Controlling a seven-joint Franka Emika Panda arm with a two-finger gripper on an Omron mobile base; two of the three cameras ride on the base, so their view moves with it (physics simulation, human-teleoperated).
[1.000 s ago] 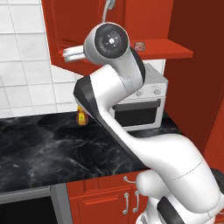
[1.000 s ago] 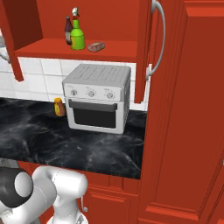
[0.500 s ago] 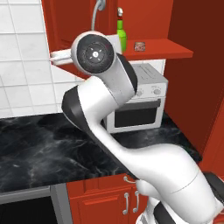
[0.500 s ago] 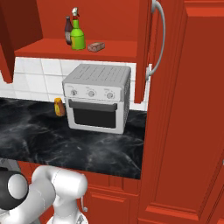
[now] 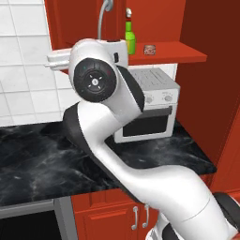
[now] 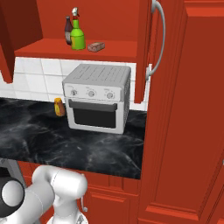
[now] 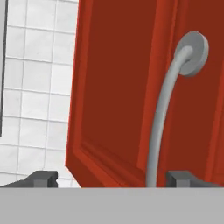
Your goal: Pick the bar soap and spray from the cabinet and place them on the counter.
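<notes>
**Spray and soap on cabinet shelf, jaws wide**

Spray (image 6: 78, 36) stands on my cabinet (image 6: 74, 49) shelf, bar soap (image 6: 96, 46) just right of it, both above the toaster oven (image 6: 97, 98) on the counter (image 6: 65, 142). My gripper (image 7: 111, 178) is spread wide, holding nothing, facing the door handle (image 7: 165, 110).

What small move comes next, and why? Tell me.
Probably pull the hand back from the cabinet door and swing toward the shelf. The gripper is open, its tips either side of the curved silver handle, both doors stand open, and the spray and bar soap sit untouched on the shelf.
</notes>
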